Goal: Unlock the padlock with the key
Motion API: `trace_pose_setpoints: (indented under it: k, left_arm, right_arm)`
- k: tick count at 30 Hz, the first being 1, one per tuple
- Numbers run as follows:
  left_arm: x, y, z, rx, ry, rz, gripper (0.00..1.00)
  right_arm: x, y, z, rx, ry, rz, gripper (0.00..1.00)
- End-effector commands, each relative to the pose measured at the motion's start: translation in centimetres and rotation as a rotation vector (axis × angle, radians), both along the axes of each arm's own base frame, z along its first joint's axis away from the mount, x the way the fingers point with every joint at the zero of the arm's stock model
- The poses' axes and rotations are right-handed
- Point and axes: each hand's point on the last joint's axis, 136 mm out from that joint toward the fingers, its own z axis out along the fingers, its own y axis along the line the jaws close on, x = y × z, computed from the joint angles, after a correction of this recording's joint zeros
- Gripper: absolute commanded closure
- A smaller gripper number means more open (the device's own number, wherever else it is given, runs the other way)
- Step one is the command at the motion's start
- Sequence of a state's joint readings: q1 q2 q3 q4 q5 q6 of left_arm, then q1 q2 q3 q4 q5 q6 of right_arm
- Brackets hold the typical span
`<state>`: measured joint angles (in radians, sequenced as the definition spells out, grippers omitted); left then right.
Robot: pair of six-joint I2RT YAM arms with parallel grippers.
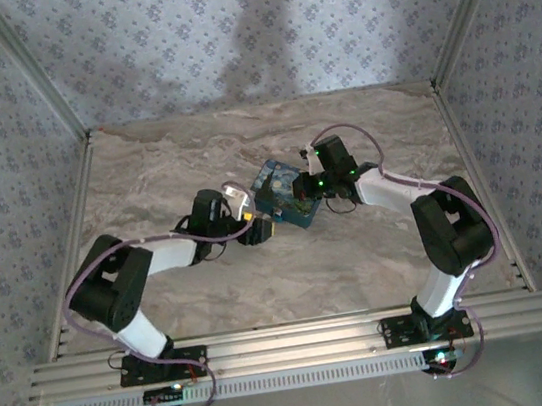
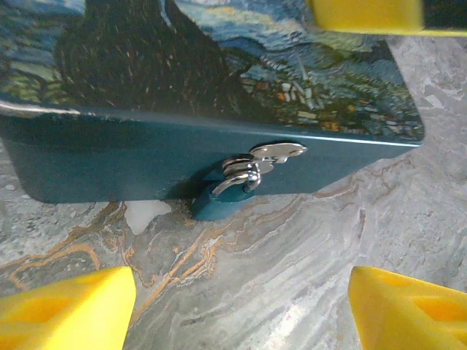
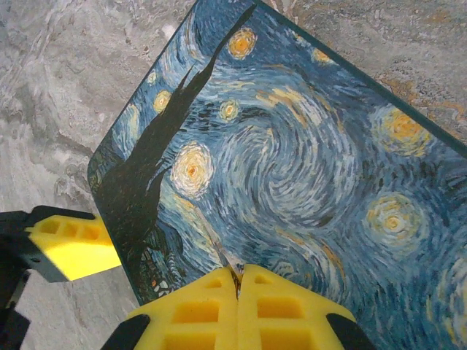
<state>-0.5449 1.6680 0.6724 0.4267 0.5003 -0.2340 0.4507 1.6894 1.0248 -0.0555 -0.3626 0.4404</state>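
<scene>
The teal-blue padlock (image 2: 217,202) hangs by its metal shackle from the silver hasp (image 2: 276,152) on the front wall of the starry-night box (image 2: 146,153), its body resting on the table. My left gripper (image 2: 241,306) stands open in front of it, a short way back, with nothing between its yellow fingers (image 2: 69,310). My right gripper (image 3: 238,281) hovers over the box lid (image 3: 306,168), shut on the key (image 3: 230,267), a thin silvery sliver poking out from its fingertips. From above, the left gripper (image 1: 260,230) and right gripper (image 1: 303,198) flank the box (image 1: 277,190).
The box sits mid-table on the marbled surface (image 1: 213,292). A yellow finger (image 3: 73,248) of the left gripper lies just off the box's front edge in the right wrist view. Patterned walls enclose the table on three sides.
</scene>
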Motion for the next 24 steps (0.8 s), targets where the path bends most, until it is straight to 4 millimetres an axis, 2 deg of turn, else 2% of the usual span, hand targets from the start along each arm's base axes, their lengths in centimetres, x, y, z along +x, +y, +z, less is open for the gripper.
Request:
trace_pose_setpoints:
  k: [1, 24]
  left_arm:
    - [0.9, -1.3, 1.1, -0.062, -0.026, -0.025, 0.25]
    - [2.0, -4.2, -1.5, -0.02, -0.021, -0.031, 0.3]
  right_arm:
    - [-1.0, -0.8, -2.1, -0.055, 0.057, -0.01, 1.0]
    - [-1.3, -0.5, -2.0, -0.047, 0.058, -0.003, 1.0]
